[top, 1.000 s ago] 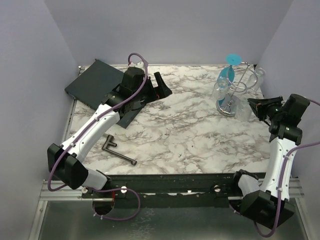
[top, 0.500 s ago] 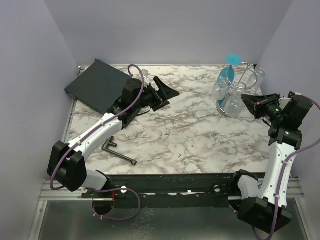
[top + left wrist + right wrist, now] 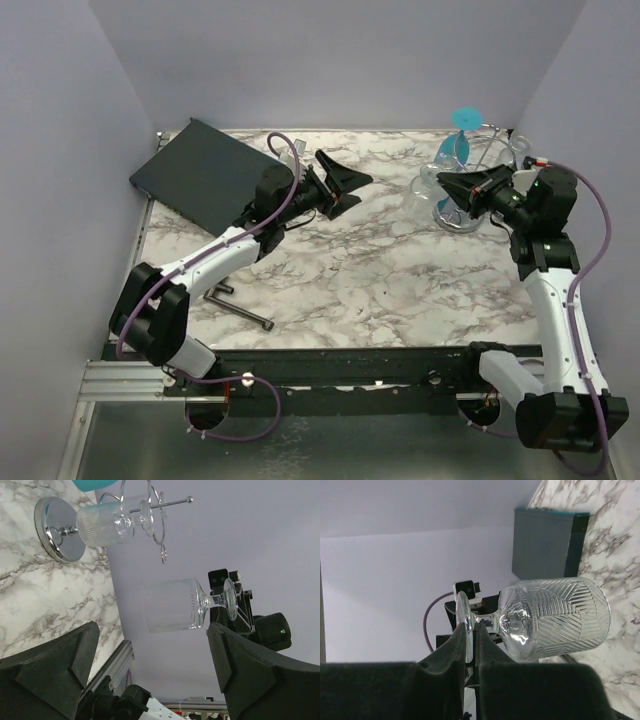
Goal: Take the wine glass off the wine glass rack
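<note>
The chrome wine glass rack (image 3: 449,216) stands at the table's far right; its round base (image 3: 60,530) and wire arms also show in the left wrist view. Two clear glasses (image 3: 107,524) and a teal glass (image 3: 462,128) still hang on it. My right gripper (image 3: 458,187) is shut on the foot (image 3: 463,625) of a clear patterned wine glass (image 3: 555,617). It holds the glass upside down in the air, left of the rack and apart from it (image 3: 172,605). My left gripper (image 3: 347,180) is open and empty, raised mid-table and pointing toward the held glass.
A dark flat board (image 3: 200,170) lies at the far left corner and shows in the right wrist view (image 3: 545,542). A dark metal tool (image 3: 235,300) lies near the front left. Purple walls enclose the table on three sides.
My right gripper has swung up and left, carrying the clear glass away from the rack. My left gripper has risen and reached right, toward the glass.
</note>
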{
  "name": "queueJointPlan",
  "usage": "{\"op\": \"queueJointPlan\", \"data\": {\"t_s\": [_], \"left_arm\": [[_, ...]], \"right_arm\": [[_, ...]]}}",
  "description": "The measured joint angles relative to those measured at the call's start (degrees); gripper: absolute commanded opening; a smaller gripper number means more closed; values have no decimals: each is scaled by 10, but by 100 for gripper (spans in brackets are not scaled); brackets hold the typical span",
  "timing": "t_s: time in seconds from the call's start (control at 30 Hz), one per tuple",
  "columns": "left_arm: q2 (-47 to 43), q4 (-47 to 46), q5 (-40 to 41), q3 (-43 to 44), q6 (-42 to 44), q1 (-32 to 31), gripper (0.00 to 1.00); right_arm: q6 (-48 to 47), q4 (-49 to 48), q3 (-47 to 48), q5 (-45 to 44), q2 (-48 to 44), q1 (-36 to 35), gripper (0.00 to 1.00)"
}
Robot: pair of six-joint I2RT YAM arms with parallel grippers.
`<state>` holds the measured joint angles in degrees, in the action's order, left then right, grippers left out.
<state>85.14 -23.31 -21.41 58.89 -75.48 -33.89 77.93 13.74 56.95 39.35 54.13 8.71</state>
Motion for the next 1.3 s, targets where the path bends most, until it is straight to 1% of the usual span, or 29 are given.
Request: {"op": "queueJointPlan", "data": {"t_s": [0.13,0.27,0.43,0.57,0.8,0.97,1.07,1.23,1.3], "left_arm": [[6,-40,0,-15,-18,-1,99],[14,-86,-2,-31,-41,-1,99],[27,-140,-3,-48,-70,-1,99],[31,-187,-3,-54,-93,-1,99],[31,-285,0,-66,-134,1,97],[43,-357,5,-70,-164,5,92],[51,-387,8,-70,-179,10,88],[52,-418,14,-70,-186,12,76],[52,-427,16,-70,-186,13,68]], "right_arm": [[23,-36,4,-32,30,-67,0],[44,-77,18,-71,61,-117,0],[74,-136,31,-90,97,-166,0],[98,-171,38,-101,120,-191,0],[134,-212,46,-110,137,-208,0],[163,-254,46,-111,147,-219,0],[176,-271,47,-111,153,-227,0],[190,-286,49,-110,153,-231,0],[196,-295,49,-111,153,-233,0]]}}
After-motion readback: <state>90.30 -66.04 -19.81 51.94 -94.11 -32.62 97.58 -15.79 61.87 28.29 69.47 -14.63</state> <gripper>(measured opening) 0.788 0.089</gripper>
